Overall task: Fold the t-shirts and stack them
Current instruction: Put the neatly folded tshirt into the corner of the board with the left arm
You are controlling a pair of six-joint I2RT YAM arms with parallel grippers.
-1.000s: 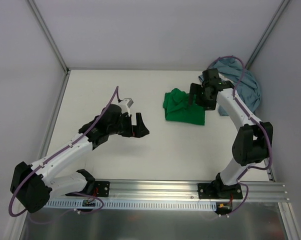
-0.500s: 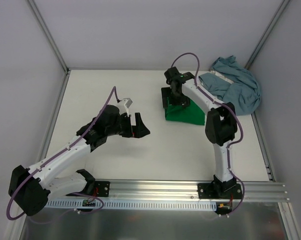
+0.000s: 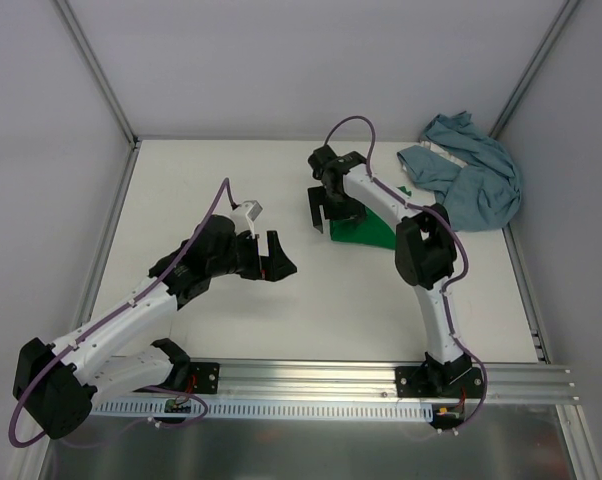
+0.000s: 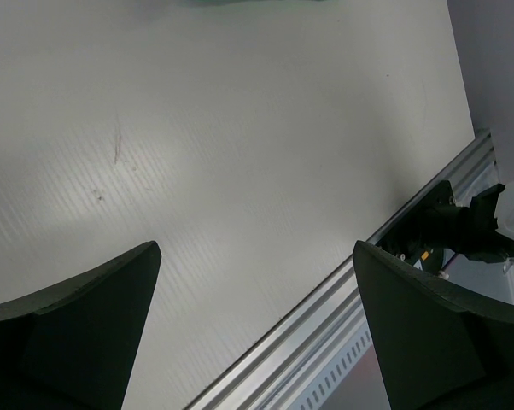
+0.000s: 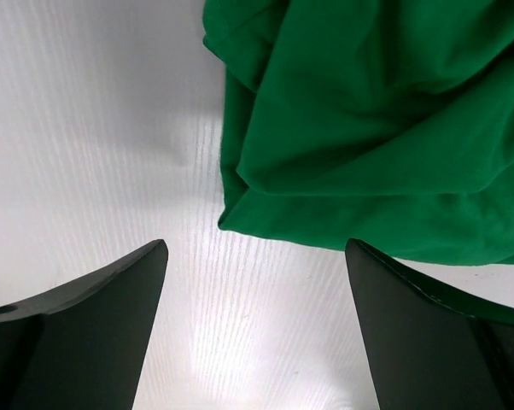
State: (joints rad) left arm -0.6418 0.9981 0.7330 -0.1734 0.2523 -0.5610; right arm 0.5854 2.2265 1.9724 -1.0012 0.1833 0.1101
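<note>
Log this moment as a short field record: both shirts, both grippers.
green t-shirt: compact creased bundle, right of the table's centre
blue-grey t-shirt: crumpled heap in the far right corner, apart from the green one
left gripper: open, empty, over bare table
right gripper: open, empty, at the green t-shirt's left edge
stack: not yet made
</note>
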